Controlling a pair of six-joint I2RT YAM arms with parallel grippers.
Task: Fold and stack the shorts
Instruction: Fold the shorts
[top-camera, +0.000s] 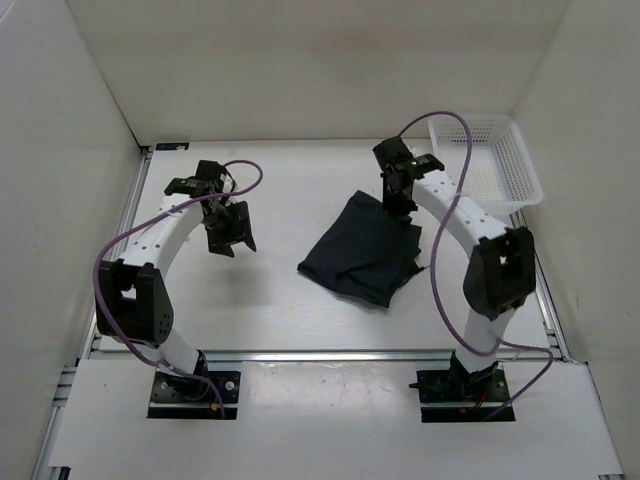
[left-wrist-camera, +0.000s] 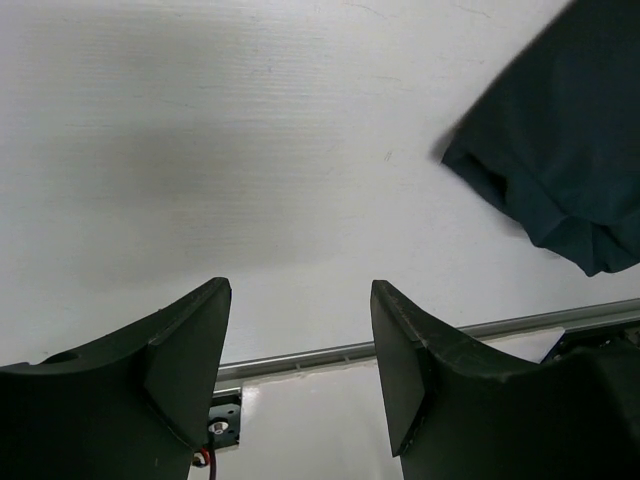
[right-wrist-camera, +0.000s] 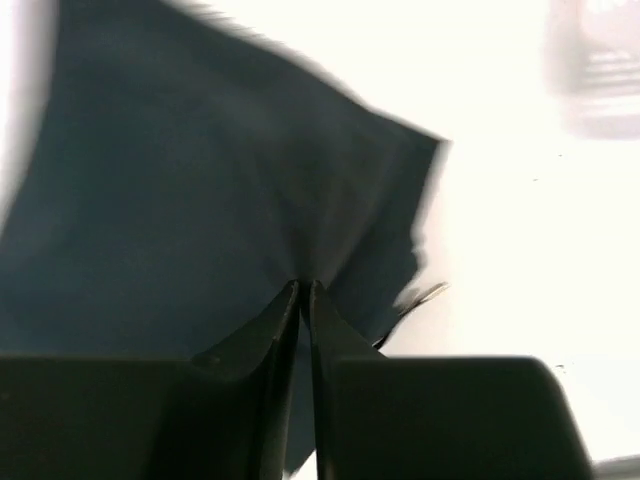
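The dark navy shorts lie folded into a rough diamond on the white table, right of centre. My right gripper is at their far right corner, shut and empty above the shorts; in the right wrist view the cloth lies beneath the closed tips of that gripper. My left gripper hangs open over bare table, well to the left of the shorts. In the left wrist view, that gripper holds nothing, and a corner of the shorts shows at the upper right.
A white mesh basket stands at the back right corner. White walls enclose the table on three sides. A metal rail runs along the near edge in front of both arm bases. Purple cables loop off both arms.
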